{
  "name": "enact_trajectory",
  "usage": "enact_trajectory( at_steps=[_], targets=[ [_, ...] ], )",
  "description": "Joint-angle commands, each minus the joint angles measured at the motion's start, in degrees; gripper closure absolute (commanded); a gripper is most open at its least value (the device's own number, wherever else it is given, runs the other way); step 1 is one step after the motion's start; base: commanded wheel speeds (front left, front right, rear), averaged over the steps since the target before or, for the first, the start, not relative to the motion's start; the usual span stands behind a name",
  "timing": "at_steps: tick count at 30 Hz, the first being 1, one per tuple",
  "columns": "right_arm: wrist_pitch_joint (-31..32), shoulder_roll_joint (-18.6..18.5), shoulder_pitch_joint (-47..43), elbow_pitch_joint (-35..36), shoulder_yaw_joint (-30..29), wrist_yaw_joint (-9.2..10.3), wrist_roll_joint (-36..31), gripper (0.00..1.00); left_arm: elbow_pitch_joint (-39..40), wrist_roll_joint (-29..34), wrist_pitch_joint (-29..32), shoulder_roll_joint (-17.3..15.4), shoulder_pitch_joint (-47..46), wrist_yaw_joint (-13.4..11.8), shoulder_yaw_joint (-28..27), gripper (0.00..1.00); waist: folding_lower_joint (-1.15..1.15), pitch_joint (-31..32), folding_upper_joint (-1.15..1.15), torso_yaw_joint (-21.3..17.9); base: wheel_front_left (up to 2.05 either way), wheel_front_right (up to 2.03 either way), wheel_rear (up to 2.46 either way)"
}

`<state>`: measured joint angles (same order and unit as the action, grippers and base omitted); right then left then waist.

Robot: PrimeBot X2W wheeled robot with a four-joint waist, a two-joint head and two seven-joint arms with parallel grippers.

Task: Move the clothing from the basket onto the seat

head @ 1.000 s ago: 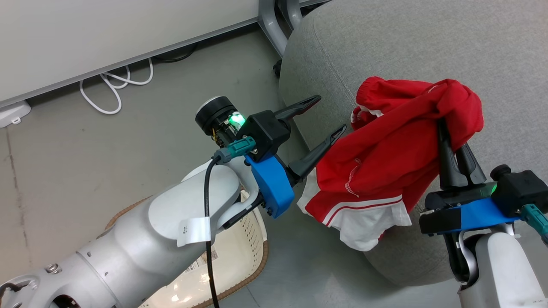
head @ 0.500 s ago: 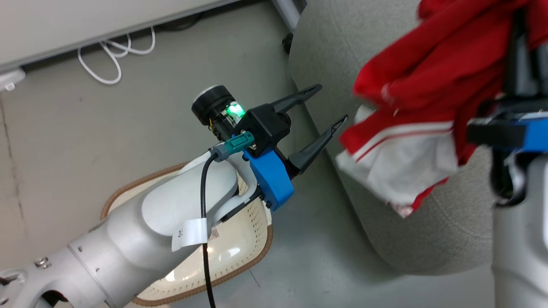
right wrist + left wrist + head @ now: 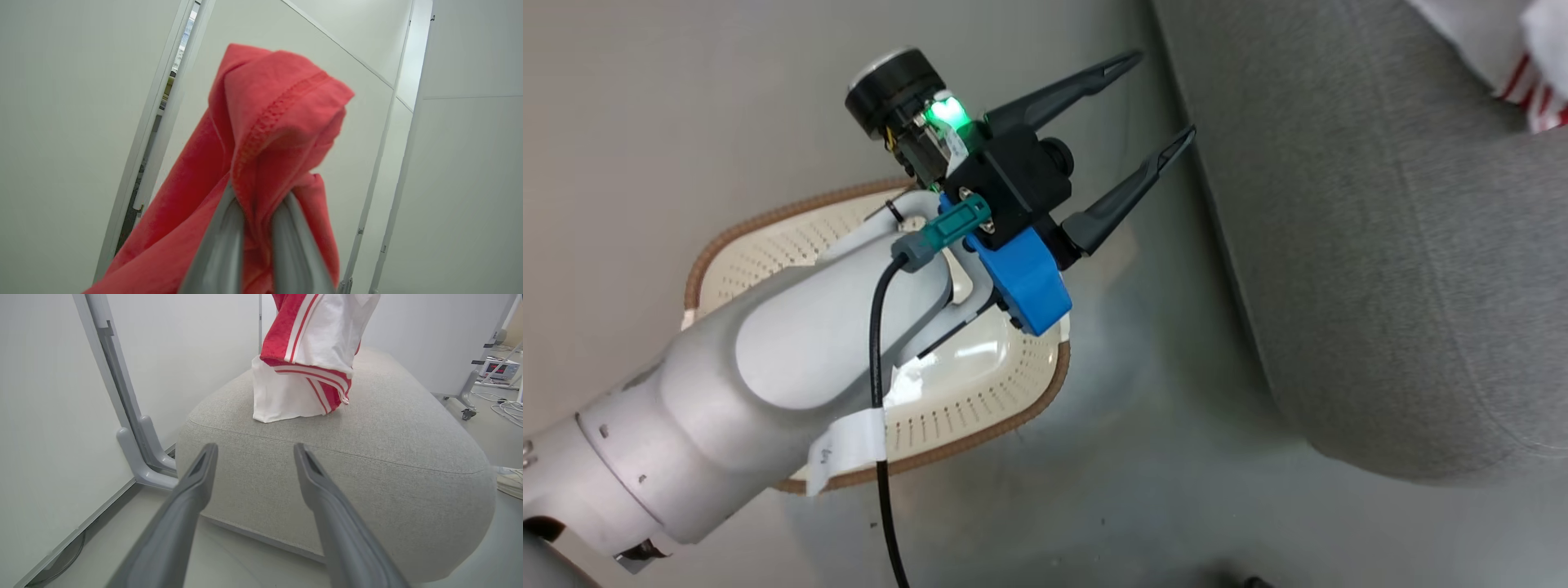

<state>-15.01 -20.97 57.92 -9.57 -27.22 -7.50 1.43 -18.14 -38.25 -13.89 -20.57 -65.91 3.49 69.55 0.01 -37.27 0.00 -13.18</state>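
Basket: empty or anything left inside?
Empty where visible: the basket shows a bare perforated bottom, though the left arm hides part. The clothing hangs from the shut right pincer above the seat.

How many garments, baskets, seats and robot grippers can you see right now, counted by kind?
Red and white soft fabric garment: 1
Cream-white perforated plastic basket with brown rim: 1
Light grey upholstered seat cushion: 1
Dark two-fingered grippers, left gripper and right gripper: 2
Total: 5

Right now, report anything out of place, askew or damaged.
Nothing damaged or spilled. Only the red-and-white garment is unsettled: it dangles bunched from the shut right claw over the grey seat cushion, not laid down yet.
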Motion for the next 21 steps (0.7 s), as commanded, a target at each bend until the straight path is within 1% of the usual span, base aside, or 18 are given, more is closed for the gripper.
enact_trajectory(
  at_steps=[1,4,6,11,14,18,21],
  targets=[
    [-0.27,-0.98,1.04,-0.83,-0.64,0.01,0.25,1.0,0.36,0.29,-0.14,-0.32,-1.1,-0.29,-0.25,0.0,-0.01,-4.13,0.0,1.43,0.0,0.0,0.0],
    [-0.27,-3.26,1.31,-4.75,-2.9,0.01,0.6,1.0,1.39,1.23,-0.24,-0.45,-2.18,-0.51,-0.28,0.0,-0.01,-6.38,0.0,1.88,0.0,0.0,0.0],
    [-0.26,-3.34,0.32,-7.63,-3.87,0.01,0.46,1.0,1.75,1.7,-0.35,-0.71,-2.57,-0.69,-0.38,0.0,-0.01,-7.31,0.0,2.01,0.0,0.0,0.0],
    [-0.24,-0.54,-2.77,-17.05,-4.71,0.01,-0.42,1.0,2.41,2.04,-0.62,-0.8,-2.59,-0.75,-0.56,0.0,-0.01,-8.34,0.0,2.13,0.0,0.0,0.0],
    [-0.26,0.95,-4.06,-21.47,-4.96,0.01,-0.71,1.0,2.62,2.1,-0.81,-0.46,-2.58,-0.61,-0.59,0.0,-0.01,-8.6,0.0,2.67,0.0,0.0,0.0],
    [-0.24,2.63,-5.42,-25.21,-4.89,0.01,-1.01,1.0,2.68,2.34,-0.9,-0.63,-2.61,-0.74,-0.82,0.0,-0.01,-8.92,0.0,3.09,0.0,0.0,0.0],
    [-0.24,3.16,-5.73,-25.69,-5.02,0.01,-0.63,1.0,2.49,2.5,-1.0,-0.85,-2.27,-0.87,-0.97,0.0,-0.01,-8.83,0.0,3.13,0.0,0.0,0.0]
  ],
)
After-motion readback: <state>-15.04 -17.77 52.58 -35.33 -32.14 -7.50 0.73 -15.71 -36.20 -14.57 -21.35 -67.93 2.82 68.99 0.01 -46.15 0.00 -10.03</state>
